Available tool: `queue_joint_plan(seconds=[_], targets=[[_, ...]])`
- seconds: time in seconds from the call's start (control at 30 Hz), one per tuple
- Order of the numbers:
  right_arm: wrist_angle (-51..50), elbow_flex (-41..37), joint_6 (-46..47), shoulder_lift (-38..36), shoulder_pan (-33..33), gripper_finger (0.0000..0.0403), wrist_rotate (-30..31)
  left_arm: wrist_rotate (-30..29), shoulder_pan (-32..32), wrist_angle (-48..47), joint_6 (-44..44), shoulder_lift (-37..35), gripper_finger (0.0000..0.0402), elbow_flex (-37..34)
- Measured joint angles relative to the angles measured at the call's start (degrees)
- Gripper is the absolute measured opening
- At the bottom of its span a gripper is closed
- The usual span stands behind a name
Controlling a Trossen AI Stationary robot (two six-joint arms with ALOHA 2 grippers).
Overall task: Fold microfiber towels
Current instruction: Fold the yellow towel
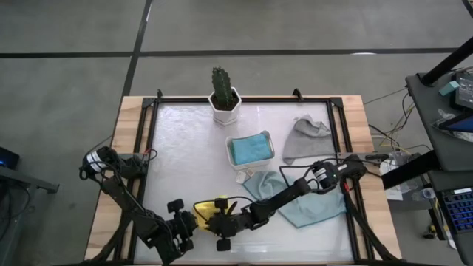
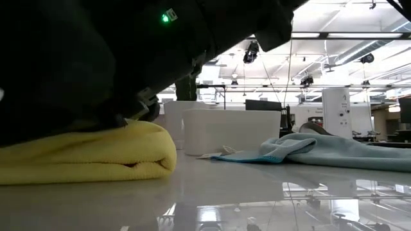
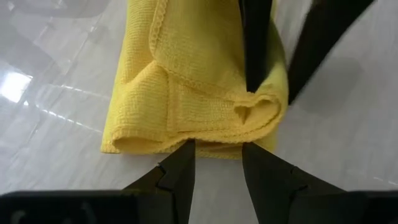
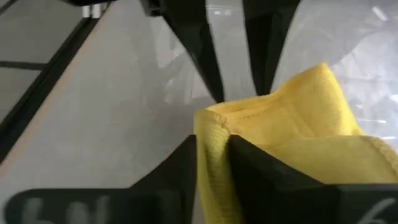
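At the near edge of your glossy white counter [image 1: 185, 148], left of its middle, the yellow towel [image 1: 209, 209] lies folded into a thick, soft bundle, its looped microfiber weave and stitched hem showing plainly. Your left gripper [image 3: 216, 163] sits at one end of that bundle with its dark, tapered fingers apart, their tips at the fold but clamped on nothing. Your right gripper [image 4: 211, 163] meets the bundle from the other side, its fingers straddling a raised, rounded fold of the yellow cloth. Farther in, the pale teal towel [image 1: 303, 203] sprawls rumpled toward the right edge. Beyond it, a white rectangular tray [image 1: 270, 148] holds the folded bright blue towel [image 1: 248, 148], and the grey towel [image 1: 304, 139] lies crumpled beside it. A potted cactus [image 1: 223, 94] stands at the far edge.
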Motion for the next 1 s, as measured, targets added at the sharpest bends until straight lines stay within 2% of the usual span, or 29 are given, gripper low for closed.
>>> queue_joint_plan(seconds=[0.2, 0.37, 0.53, 0.67, 0.9, 1.0], targets=[[-4.8, 0.0, -2.7, -3.3, 0.6, 0.0154, -0.8, 1.2, 0.0, -0.3, 0.0, 0.0, 0.0118, 0.0], [-13.7, 0.0, -4.1, -7.8, 1.1, 0.0185, -1.0, 1.4, 0.0, -0.4, 0.0, 0.0, 0.0118, -0.2], [-24.6, 0.0, -7.4, -12.0, 1.2, 0.0193, -0.3, 1.4, 0.0, -0.6, 0.0, 0.0, 0.0118, -0.2], [-29.8, 0.0, -9.9, -13.6, -0.3, 0.0194, -0.9, 1.4, 0.0, -0.7, 0.0, 0.0, 0.0118, -0.2], [-27.0, -0.1, -12.8, -13.3, -6.2, 0.0194, -7.9, 1.4, 0.0, -0.6, 0.6, 0.0, 0.0118, -1.5], [-23.4, -0.1, -11.5, -12.2, -9.2, 0.0194, -14.3, 1.4, 0.0, -0.5, 0.1, 0.0, 0.0118, -2.8]])
